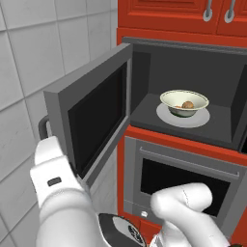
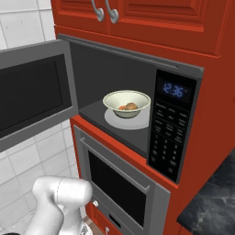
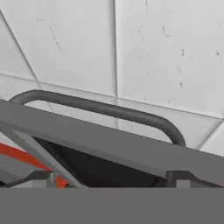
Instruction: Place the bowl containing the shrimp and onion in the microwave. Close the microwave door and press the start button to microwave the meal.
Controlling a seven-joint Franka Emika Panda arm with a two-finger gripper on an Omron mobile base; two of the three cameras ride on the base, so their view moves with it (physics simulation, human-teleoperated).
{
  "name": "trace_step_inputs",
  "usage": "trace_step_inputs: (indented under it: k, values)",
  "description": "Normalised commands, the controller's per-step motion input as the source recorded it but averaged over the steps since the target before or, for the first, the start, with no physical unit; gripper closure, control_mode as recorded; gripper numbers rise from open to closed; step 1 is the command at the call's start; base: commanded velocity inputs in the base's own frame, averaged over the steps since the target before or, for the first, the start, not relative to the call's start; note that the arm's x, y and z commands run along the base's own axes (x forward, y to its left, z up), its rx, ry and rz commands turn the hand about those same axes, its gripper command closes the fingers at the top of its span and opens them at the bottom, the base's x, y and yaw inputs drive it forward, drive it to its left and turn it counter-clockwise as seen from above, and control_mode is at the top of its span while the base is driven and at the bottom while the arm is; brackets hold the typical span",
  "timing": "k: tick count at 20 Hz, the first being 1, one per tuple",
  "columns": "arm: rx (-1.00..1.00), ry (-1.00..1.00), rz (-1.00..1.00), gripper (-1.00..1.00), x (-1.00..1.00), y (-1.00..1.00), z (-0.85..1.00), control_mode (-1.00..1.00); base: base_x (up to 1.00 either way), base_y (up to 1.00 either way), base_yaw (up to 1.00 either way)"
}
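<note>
The microwave [image 1: 189, 49] stands open, its door [image 1: 96, 120] swung out to the left. Inside, the cream bowl [image 1: 183, 113] with a pale green rim rests on the round turntable plate [image 1: 166, 116]. It holds the tan onion [image 1: 188, 104] and the small orange shrimp [image 1: 178, 106]. From the right side I see the same bowl [image 2: 126, 113], onion [image 2: 131, 106] and shrimp [image 2: 122, 108]. My gripper [image 3: 109, 179] is open in front of the door's outer edge [image 3: 109, 144], just below its dark bar handle [image 3: 100, 107]. Nothing is between the fingers.
The microwave's control panel [image 2: 172, 124] with a blue clock sits right of the cavity. A grey oven [image 1: 183, 178] with a bar handle is below, red cabinets [image 2: 151, 18] above. A white tiled wall [image 1: 43, 43] lies left, close behind the open door. A dark counter [image 2: 215, 202] shows at the lower right.
</note>
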Motion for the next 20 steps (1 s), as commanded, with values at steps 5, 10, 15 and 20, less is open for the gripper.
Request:
trace_step_inputs:
  k: [5, 10, 15, 20]
  values:
    - [0.21, 0.0, 0.13, -1.0, 0.29, -0.34, 0.0, -1.0, 0.0, 0.0, 0.0]
    - [0.14, 0.0, 0.08, -1.0, 0.35, 0.03, 0.0, -1.0, 0.0, 0.0, 0.0]
    - [0.02, 0.0, 0.05, -1.0, 0.16, 0.43, 0.0, -1.0, 0.0, 0.0, 0.0]
    - [0.0, -0.07, 0.01, -1.0, -0.08, 0.7, 0.0, -1.0, 0.0, 0.0, 0.0]
